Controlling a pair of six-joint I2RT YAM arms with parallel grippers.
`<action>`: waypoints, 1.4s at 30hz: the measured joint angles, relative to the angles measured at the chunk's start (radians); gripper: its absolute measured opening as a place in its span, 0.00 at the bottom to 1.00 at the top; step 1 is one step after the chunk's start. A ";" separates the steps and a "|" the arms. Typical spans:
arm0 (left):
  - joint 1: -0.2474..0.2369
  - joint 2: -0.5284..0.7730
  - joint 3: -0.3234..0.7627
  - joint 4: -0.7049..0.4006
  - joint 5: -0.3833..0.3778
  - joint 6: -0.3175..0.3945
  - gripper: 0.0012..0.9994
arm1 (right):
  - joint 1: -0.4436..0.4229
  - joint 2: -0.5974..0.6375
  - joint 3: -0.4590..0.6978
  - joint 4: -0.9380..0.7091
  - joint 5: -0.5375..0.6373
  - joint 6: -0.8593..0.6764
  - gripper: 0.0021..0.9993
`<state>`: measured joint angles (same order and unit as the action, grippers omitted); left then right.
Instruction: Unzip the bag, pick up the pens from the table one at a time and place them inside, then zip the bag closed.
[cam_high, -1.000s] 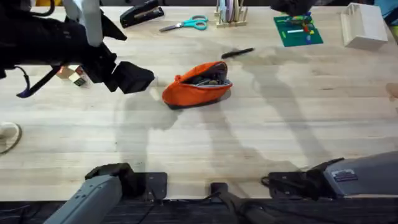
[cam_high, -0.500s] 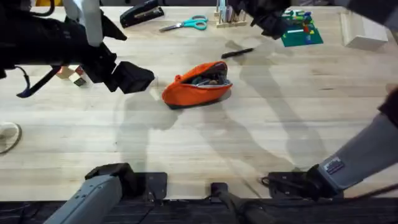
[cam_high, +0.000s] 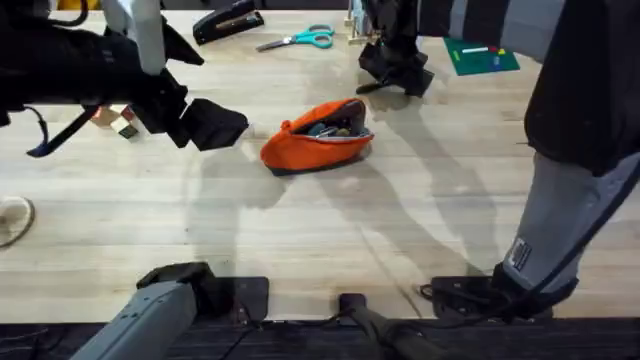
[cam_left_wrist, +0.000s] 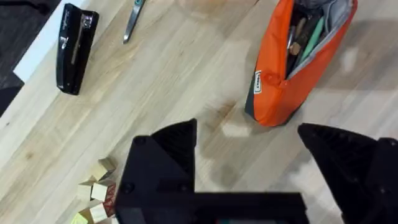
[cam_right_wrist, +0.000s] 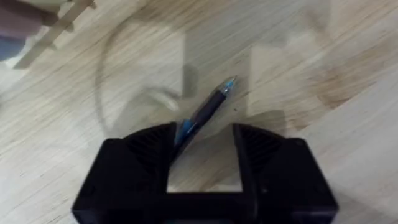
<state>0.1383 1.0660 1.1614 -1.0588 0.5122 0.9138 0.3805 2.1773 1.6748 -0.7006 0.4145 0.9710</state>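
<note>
The tabletop (cam_high: 420, 200) is big, flat and made of pale wooden planks with soft brown grain lines. The right arm reaches far across it, and its black right end effector (cam_high: 398, 72) hangs low over the far part of the tabletop. Its two fingers are spread a little way apart. A thin black pen (cam_right_wrist: 202, 115) with a blue tip lies flat on the wood, right between those fingers, and one end pokes out past them. The fingers are not squeezing it.

The left end effector (cam_high: 215, 123) is black and blocky. It hovers just beside the bag, with its fingers spread wide and nothing in them.

The bag (cam_high: 318, 136) lies near the middle of the tabletop, between the two end effectors. It is a long, puffy orange cloth pouch with a dark bottom. Its zipper is open, and I can see thin things already inside.

A shiny black stapler (cam_left_wrist: 73, 47) rests well apart from the bag.
</note>
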 joint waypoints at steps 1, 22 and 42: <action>0.000 0.000 0.000 0.000 0.000 0.000 0.99 | -0.001 0.001 0.001 0.000 0.000 0.000 0.67; 0.000 0.000 0.000 0.000 0.000 0.000 0.99 | -0.007 -0.019 0.011 -0.029 -0.038 -0.286 0.03; 0.000 0.000 0.000 0.000 0.000 0.000 0.99 | -0.005 -0.489 0.011 -0.071 -0.139 -0.911 0.03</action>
<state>0.1383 1.0660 1.1614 -1.0584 0.5125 0.9138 0.3759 1.6881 1.6859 -0.7719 0.2758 0.0604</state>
